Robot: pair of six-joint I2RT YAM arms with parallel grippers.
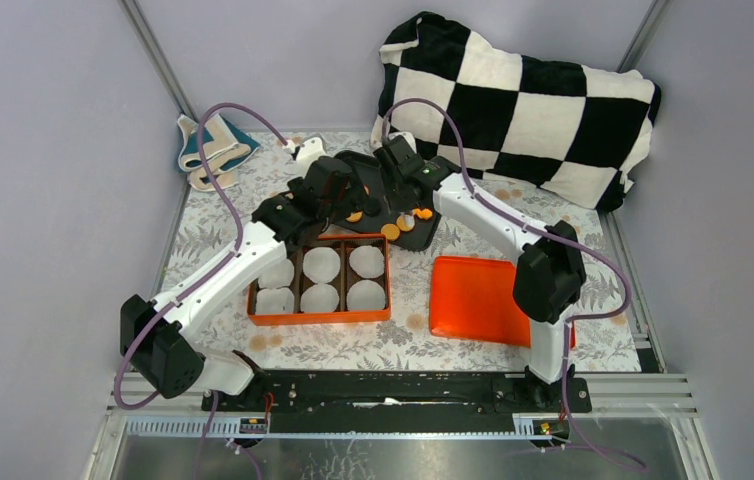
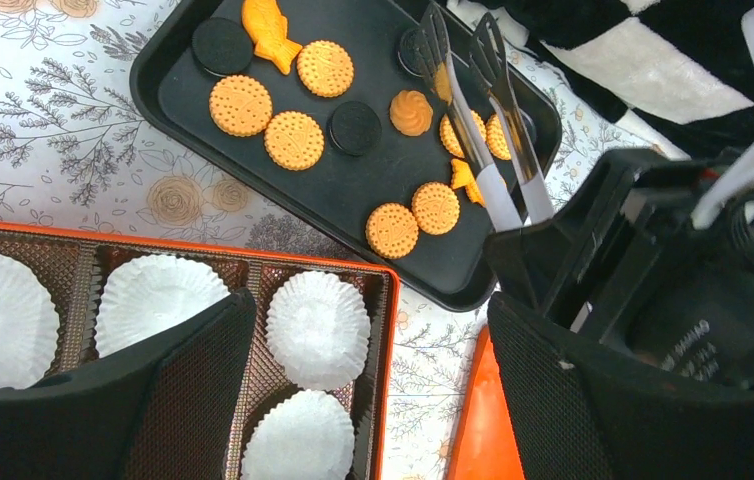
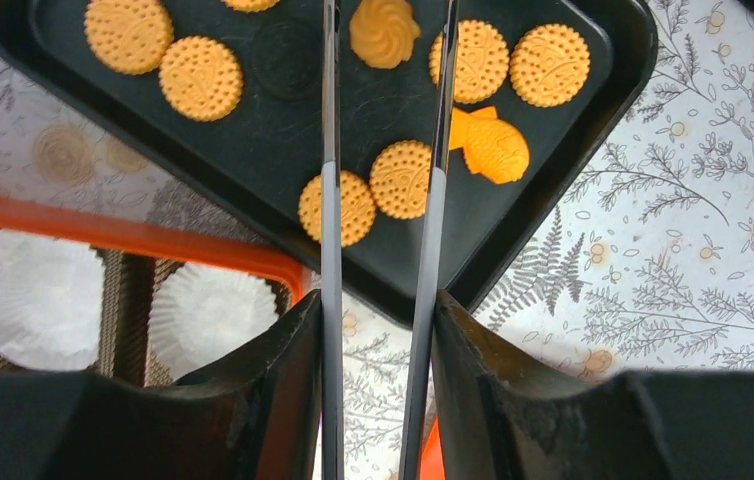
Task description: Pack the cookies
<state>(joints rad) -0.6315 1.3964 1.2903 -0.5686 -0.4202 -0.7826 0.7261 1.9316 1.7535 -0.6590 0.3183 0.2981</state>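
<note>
Your right gripper (image 3: 377,330) is clamped on the slim silver metal tongs (image 3: 331,200), and their two blades stand apart over the shallow black rectangular tray (image 3: 263,150). Between the blades lies one of the flat orange cookies (image 3: 401,178), round with a dotted face. A fish-shaped one (image 3: 493,148) sits just outside the right blade. The rest are scattered across the tray, with bare black floor between the clusters. Dark round discs (image 2: 355,128) barely stand out against the tray.

Your left gripper (image 2: 371,305) hangs wide open with nothing in it, on the tray's near side. It is over the orange cardboard box (image 2: 389,380) of frilly white paper cups (image 2: 318,328). The box corner comes close to the tray's raised rim, with only a thin strip of floral tablecloth (image 3: 673,250) between. Near-right of the tray lies the flat orange lid (image 1: 473,300).
</note>
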